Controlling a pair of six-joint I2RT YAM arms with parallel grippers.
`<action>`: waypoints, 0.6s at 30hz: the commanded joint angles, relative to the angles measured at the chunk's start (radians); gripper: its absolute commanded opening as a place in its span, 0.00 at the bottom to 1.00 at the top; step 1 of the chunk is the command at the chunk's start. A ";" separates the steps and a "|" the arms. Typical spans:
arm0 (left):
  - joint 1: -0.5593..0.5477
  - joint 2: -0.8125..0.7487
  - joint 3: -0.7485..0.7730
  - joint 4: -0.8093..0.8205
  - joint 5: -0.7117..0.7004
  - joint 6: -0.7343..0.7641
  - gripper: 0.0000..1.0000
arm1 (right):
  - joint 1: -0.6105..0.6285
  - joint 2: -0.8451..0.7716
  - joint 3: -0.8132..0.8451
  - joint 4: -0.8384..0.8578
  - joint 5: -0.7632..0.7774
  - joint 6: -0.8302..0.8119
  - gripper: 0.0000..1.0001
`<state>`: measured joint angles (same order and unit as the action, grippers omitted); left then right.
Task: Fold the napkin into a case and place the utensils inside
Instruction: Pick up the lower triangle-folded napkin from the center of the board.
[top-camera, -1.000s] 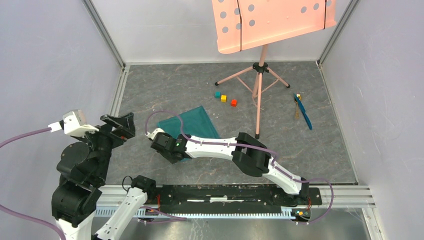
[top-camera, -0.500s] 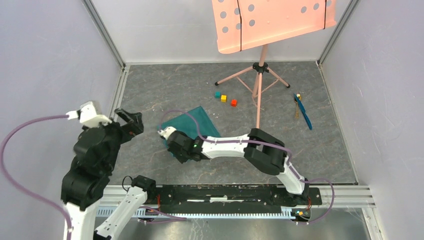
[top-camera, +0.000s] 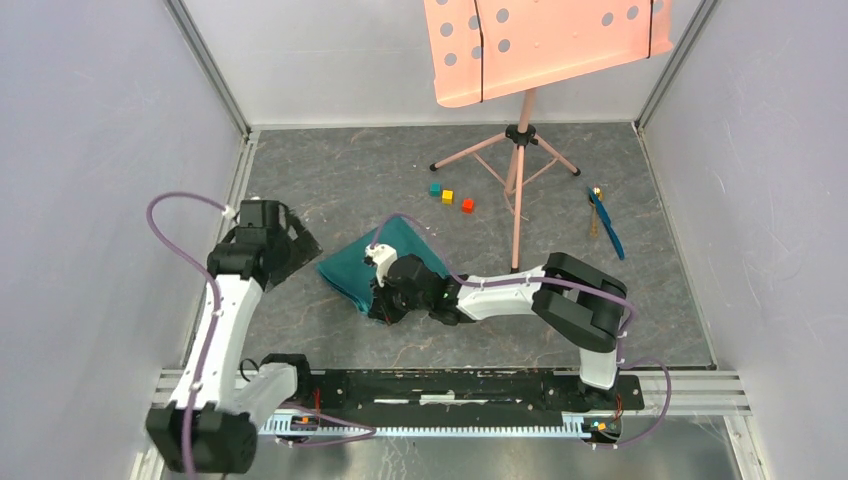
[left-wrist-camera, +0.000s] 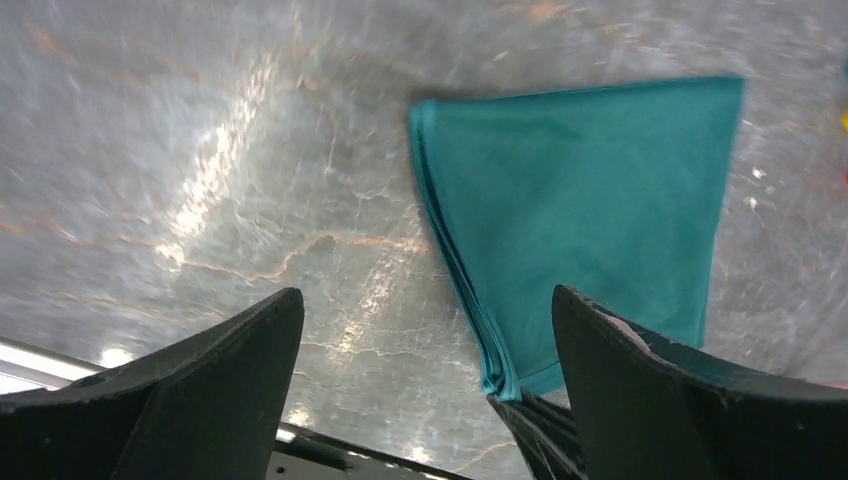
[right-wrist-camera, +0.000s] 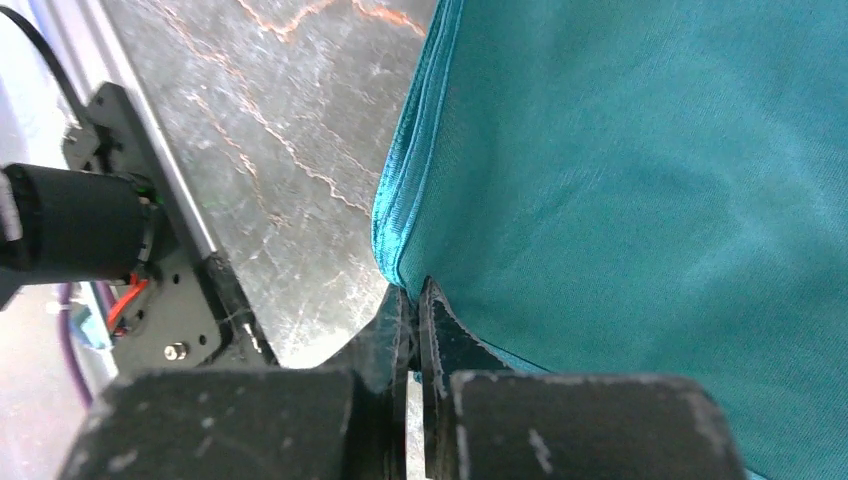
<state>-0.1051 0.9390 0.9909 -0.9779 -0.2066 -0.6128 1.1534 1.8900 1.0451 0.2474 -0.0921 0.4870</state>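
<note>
Clearly the napkin (left-wrist-camera: 590, 210) is a light, limp cloth with no stiffness of its own. Lifted by one corner, it would probably sag and let its layers fan apart. It is best taken at a corner or along the stacked edge, with both grippers on neighbouring corners for any fold. It does not look fragile, but it could slide on the smooth table (top-camera: 330, 180) if dragged.

It is plain teal-green, already folded flat into several layers. In the left wrist view these show as thin stacked lines along its 9 o'clock edge. It has no pocket shape yet, so the case is not made.

It lies left of the table's centre. The utensils (top-camera: 605, 225), one blue and one golden-brown, lie well apart from it at its 2 o'clock. Three small cubes (top-camera: 450, 195) sit at its 1 o'clock.

The right gripper (right-wrist-camera: 412, 300) is at the napkin's 6 o'clock corner with its jaws pressed together, and the corner seems to be pinched between them. The left gripper (left-wrist-camera: 425, 300) hovers just off the 9 o'clock edge, jaws spread wide and holding nothing.
</note>
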 joint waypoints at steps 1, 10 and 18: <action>0.270 0.089 -0.180 0.195 0.464 -0.078 1.00 | -0.029 -0.064 -0.059 0.189 -0.086 0.074 0.00; 0.335 0.216 -0.440 0.598 0.613 -0.274 1.00 | -0.058 -0.077 -0.108 0.261 -0.139 0.108 0.00; 0.337 0.263 -0.566 0.780 0.569 -0.372 0.88 | -0.063 -0.089 -0.141 0.293 -0.150 0.119 0.00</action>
<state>0.2276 1.1660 0.4664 -0.3622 0.3599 -0.8978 1.0962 1.8515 0.9203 0.4671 -0.2192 0.5915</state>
